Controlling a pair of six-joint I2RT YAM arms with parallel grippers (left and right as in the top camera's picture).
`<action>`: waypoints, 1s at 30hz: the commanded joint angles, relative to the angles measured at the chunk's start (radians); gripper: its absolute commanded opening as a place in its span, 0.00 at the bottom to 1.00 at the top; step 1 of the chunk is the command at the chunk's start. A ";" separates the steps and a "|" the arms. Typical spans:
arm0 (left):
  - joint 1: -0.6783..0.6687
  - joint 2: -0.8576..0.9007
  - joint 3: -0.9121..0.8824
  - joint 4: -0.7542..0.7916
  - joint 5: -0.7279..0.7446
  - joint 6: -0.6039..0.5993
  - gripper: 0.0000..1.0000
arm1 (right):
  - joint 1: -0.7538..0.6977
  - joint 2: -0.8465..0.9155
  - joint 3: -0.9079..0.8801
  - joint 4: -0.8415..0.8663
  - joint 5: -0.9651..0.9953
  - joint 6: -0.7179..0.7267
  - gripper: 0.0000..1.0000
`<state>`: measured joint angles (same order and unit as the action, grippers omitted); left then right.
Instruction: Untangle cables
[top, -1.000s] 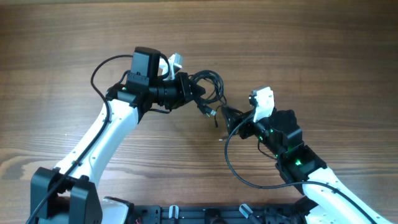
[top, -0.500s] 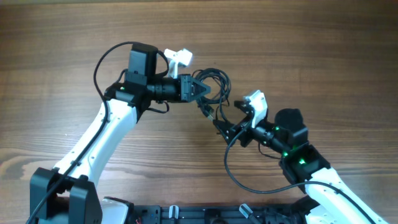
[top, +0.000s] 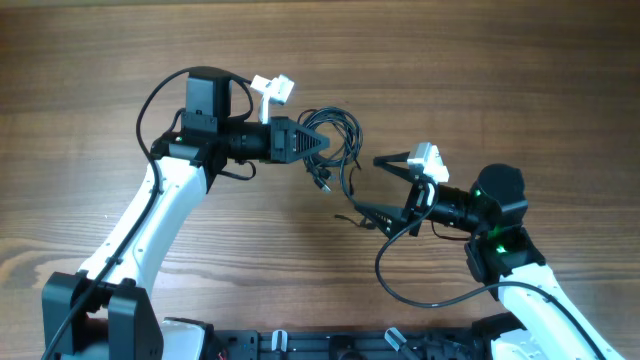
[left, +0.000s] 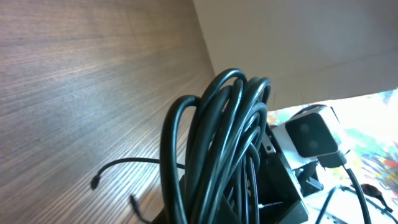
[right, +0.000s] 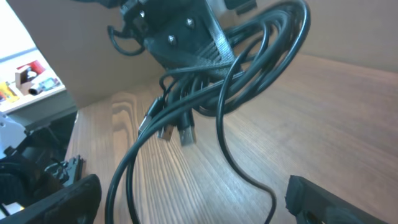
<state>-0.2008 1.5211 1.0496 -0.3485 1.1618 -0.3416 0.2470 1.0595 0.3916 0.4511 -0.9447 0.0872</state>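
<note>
- Left gripper (top: 312, 143): jaws together, clamped on the cables (top: 338, 135). It holds them near the top of the coil.
- The cables form one knotted bundle of black loops at mid-table, between the two arms, hanging off the left gripper's tip.
- Plug ends (right: 180, 132) dangle below the bundle, clear of the wood in the right wrist view.
- One loose strand (left: 134, 163) trails out low over the wood; whether it touches the surface cannot be told.
- Right gripper (top: 376, 186): jaws spread wide, nothing between them. Its fingers (top: 392, 161) point at the bundle from just beside it. A strand runs down close to the lower finger, and contact there is unclear.
- In the left wrist view the coil fills the middle of the picture and hides the left gripper's own fingertips.
- In the right wrist view the bundle and the left gripper hang straight ahead of the open jaws.
- White wrist camera (top: 272, 88) sits above the left gripper; a second white camera (top: 427, 157) sits on the right wrist, near the bundle.
- Thick arm cable (top: 400, 290) loops out below the right wrist, apart from the bundle.
- Wooden table (top: 480, 60) lies underneath; black rail (top: 330, 345) runs along the near edge.
</note>
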 joint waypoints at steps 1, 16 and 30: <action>0.000 -0.023 0.002 -0.014 0.055 0.024 0.04 | -0.002 0.046 0.003 0.044 -0.066 -0.014 0.90; -0.044 -0.023 0.002 0.067 -0.063 -0.089 0.04 | 0.008 0.188 0.003 0.242 -0.167 0.187 0.68; -0.055 -0.023 0.002 0.110 0.061 -0.111 0.04 | 0.008 0.194 0.003 0.215 0.001 0.148 0.66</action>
<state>-0.2440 1.5204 1.0489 -0.2424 1.1664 -0.4469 0.2527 1.2400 0.3904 0.6498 -0.9489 0.2455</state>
